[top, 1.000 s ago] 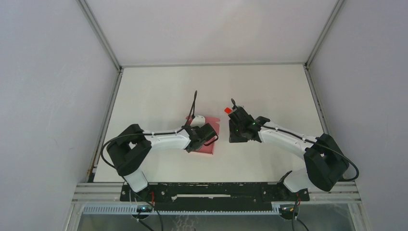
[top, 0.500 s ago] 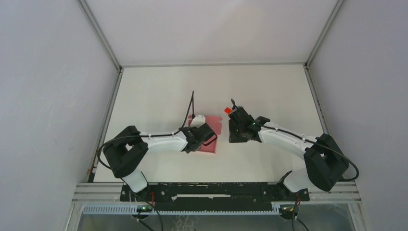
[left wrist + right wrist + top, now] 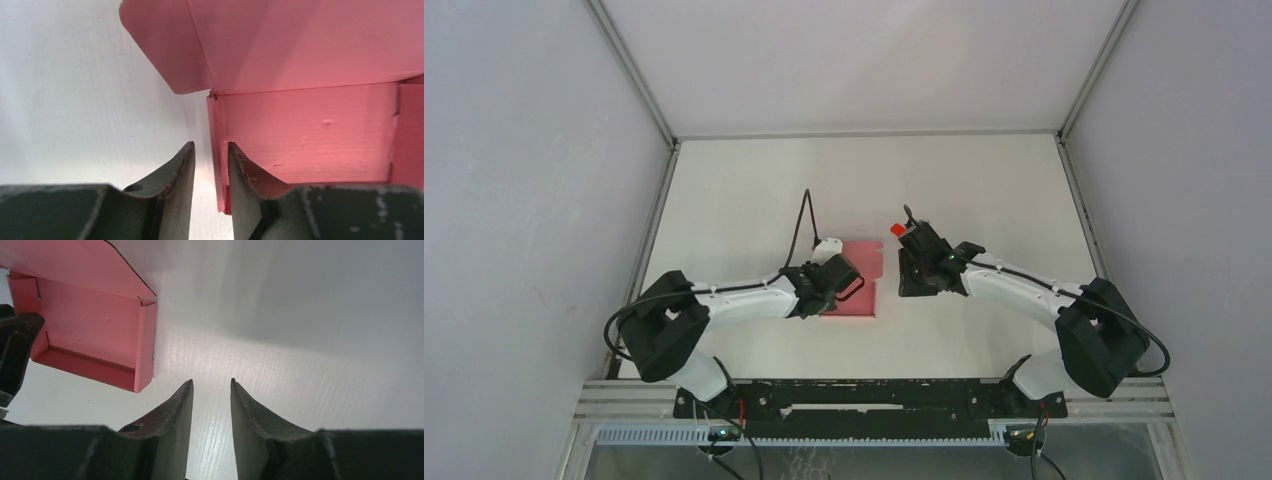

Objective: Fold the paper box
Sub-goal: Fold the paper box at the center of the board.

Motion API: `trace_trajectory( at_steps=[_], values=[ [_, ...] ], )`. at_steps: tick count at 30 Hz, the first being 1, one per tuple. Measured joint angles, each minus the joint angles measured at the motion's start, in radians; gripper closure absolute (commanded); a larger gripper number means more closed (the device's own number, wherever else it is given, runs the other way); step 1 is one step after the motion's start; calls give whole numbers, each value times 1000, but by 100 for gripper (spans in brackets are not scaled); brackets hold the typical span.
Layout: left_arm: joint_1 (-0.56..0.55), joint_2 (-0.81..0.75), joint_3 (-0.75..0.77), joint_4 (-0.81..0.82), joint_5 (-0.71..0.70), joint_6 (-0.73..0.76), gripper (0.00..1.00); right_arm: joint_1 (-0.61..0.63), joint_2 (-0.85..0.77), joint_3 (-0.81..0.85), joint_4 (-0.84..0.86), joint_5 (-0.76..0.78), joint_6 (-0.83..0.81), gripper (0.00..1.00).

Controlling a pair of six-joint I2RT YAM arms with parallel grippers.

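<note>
The pink paper box [image 3: 864, 272] lies on the white table between the two arms, its shallow tray facing up and a lid panel with a rounded flap [image 3: 170, 45] beyond it. My left gripper [image 3: 211, 146] is open and straddles the tray's left side wall [image 3: 218, 150]. The wall stands close to the right finger, with a gap to the left finger. In the top view that gripper [image 3: 834, 288] covers the box's left edge. My right gripper [image 3: 211, 381] is open and empty over bare table, just right of the box [image 3: 90, 325]; from above it [image 3: 906, 285] stays apart from the box.
A small red block [image 3: 896, 229] shows at the far end of the right wrist. White walls enclose the table [image 3: 984, 190] on three sides. The arms' bases and a black rail [image 3: 864, 395] run along the near edge.
The left arm has swung its elbow to the left and its gripper has slid left across the box, uncovering more pink. The right arm has not moved.
</note>
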Motion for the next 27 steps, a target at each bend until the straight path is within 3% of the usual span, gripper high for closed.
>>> trace_trajectory(
  at_steps=[16,27],
  values=[
    [17,-50,-8,63,34,26,65,0,0,0,8,-18,-13,58],
    [23,-32,-8,64,32,26,73,0,4,0,11,-21,-17,58]
  ],
)
